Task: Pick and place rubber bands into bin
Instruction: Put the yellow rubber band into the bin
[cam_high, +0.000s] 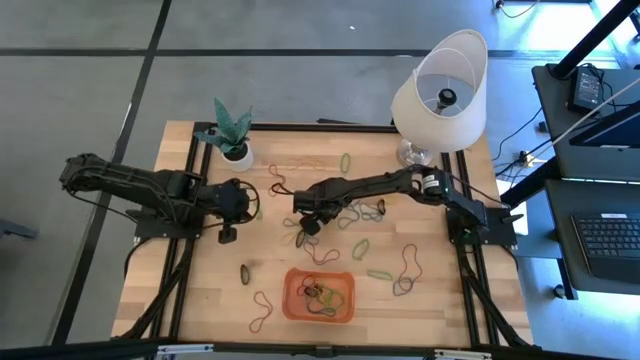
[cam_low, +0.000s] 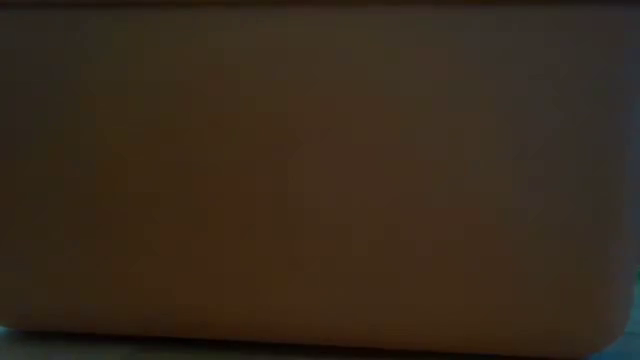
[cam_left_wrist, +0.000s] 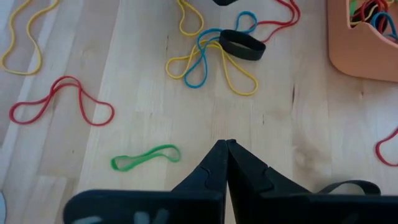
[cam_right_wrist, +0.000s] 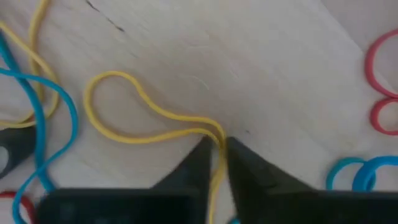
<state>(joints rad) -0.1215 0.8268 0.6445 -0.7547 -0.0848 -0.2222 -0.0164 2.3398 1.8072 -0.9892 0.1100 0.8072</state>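
Several rubber bands (cam_high: 322, 293) already lie in the bin (cam_high: 292, 302), which sits at the near edge of the table (cam_high: 200, 290), between the two arms; the low camera, right behind it, sees nothing but a dull orange-brown blur. Just beside the bin a red loop (cam_high: 262, 310) rests on the bare wood, and a short dark band (cam_high: 244, 272) lies a little farther in. Toward the middle of the table the right gripper (cam_right_wrist: 216, 149) is stretched across and down on the surface, its fingers nearly closed and pinching a strand of a yellow band (cam_right_wrist: 134, 115), with a blue band (cam_right_wrist: 53, 118) and a red one (cam_right_wrist: 380, 81) lying close by. The left gripper (cam_left_wrist: 226, 152) hangs over the wood on the left side with its fingers pressed together and nothing between them; ahead of it lie a green band (cam_left_wrist: 144, 157), a red loop (cam_left_wrist: 59, 102), and a tangle of yellow and blue bands (cam_left_wrist: 208, 62) touching a black band (cam_left_wrist: 241, 45). More loops are scattered right of centre. At the far edge stand a small potted plant (cam_high: 233, 135) and a white lamp (cam_high: 440, 95).
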